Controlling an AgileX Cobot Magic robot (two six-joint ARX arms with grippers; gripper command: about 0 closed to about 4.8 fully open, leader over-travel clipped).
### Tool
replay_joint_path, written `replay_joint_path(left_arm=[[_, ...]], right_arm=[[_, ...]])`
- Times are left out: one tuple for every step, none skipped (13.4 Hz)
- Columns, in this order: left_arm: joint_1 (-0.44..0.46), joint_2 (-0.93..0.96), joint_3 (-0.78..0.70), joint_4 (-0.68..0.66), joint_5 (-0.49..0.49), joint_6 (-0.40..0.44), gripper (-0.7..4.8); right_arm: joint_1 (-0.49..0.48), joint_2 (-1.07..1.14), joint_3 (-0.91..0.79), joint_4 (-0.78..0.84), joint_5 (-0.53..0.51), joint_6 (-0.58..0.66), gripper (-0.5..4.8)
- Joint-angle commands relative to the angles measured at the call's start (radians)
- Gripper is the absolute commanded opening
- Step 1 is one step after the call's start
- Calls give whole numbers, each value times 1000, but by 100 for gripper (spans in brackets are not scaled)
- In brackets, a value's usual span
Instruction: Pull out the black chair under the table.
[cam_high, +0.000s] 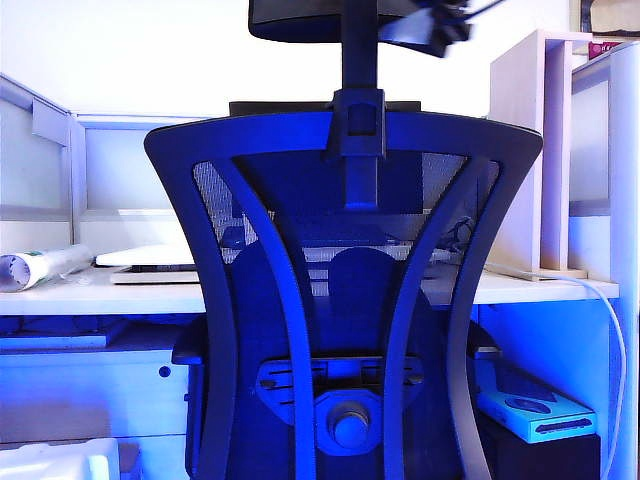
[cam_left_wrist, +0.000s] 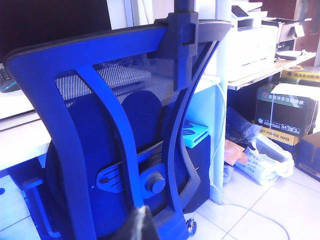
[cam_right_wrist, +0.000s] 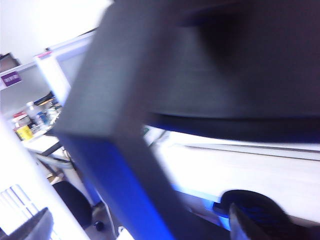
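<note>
We see the table (cam_high: 90, 292) with the black chair (cam_high: 345, 300) tucked under it, back facing us. Our right gripper (cam_high: 432, 22) is blurred beside the headrest post, jaws spread wide with nothing between them. Only a tip of the left gripper (cam_left_wrist: 139, 226) shows low in front of the chair's back; we cannot tell its jaws' state.

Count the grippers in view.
2. Right gripper, jaws open, blurred up by the black chair's headrest post; left gripper, only a tip showing, low in front of the chair's back.
</note>
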Motion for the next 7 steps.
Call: replay_joint_path(left_arm=[[1,0,0,11,4,-4,-5],[1,0,0,11,4,-4,-5],[1,0,0,11,4,-4,-5],[1,0,0,11,4,-4,-5],[1,0,-1,11,4,-4,-5],[1,0,0,11,4,-4,-5],[1,0,-1,10,4,-4,-5]], right_arm=[[25,53,39,5,47,1,479],[25,74,42,7,57,1,479],[25,74,43,7,57,0,410],[25,73,43,29,56,0,273],[25,73,43,55,55,0,154],[25,73,43,79,52,0,41],[25,71,43,87,52,-1,-7]])
